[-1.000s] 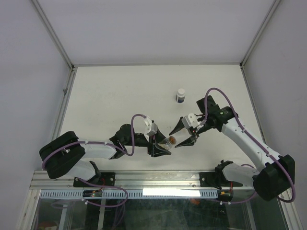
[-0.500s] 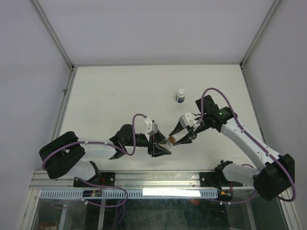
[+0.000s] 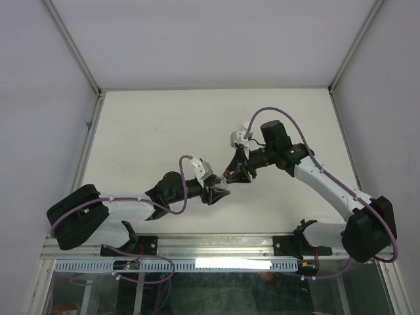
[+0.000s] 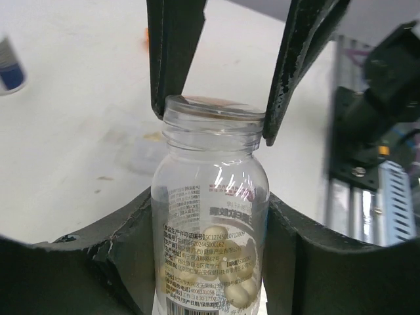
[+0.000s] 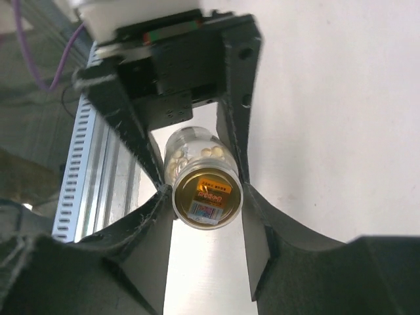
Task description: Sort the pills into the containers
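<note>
Gripping a clear pill vial (image 4: 210,216) by its body above the near middle of the table (image 3: 144,131), the left gripper (image 3: 219,191) holds it while the right gripper (image 3: 232,176) clamps its neck.

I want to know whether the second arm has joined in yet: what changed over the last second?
The right hand, which stood open beside the pill bottle, swung in to the left and closed around the bottle's top. The left hand shifted slightly away from the arm bases, carrying the bottle with it. Unchanged: the left hand's grip on the bottle's body.
</note>
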You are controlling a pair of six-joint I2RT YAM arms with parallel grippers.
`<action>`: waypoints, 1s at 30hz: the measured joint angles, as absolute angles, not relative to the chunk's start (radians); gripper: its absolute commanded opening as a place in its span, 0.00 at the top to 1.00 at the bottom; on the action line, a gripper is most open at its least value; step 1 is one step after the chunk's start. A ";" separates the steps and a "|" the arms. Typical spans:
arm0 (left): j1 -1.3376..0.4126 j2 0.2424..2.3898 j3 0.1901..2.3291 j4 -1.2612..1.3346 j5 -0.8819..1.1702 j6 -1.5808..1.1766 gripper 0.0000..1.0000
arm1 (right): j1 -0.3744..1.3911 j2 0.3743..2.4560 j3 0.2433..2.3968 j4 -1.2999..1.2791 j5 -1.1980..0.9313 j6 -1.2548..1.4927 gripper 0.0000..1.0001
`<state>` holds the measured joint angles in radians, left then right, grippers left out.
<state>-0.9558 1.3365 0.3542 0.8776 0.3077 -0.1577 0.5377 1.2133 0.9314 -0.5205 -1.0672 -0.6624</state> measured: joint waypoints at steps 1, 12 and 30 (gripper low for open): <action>-0.956 1.337 0.354 0.863 0.268 -0.139 1.00 | 0.540 1.235 0.938 -0.492 -1.029 -0.586 0.79; -0.962 1.420 0.395 0.831 -0.007 -0.015 1.00 | 0.550 1.375 0.984 -0.403 -0.883 -0.241 0.10; -0.961 1.388 0.338 0.932 0.386 -0.044 1.00 | 0.466 1.186 0.993 -0.661 -1.067 -0.712 0.01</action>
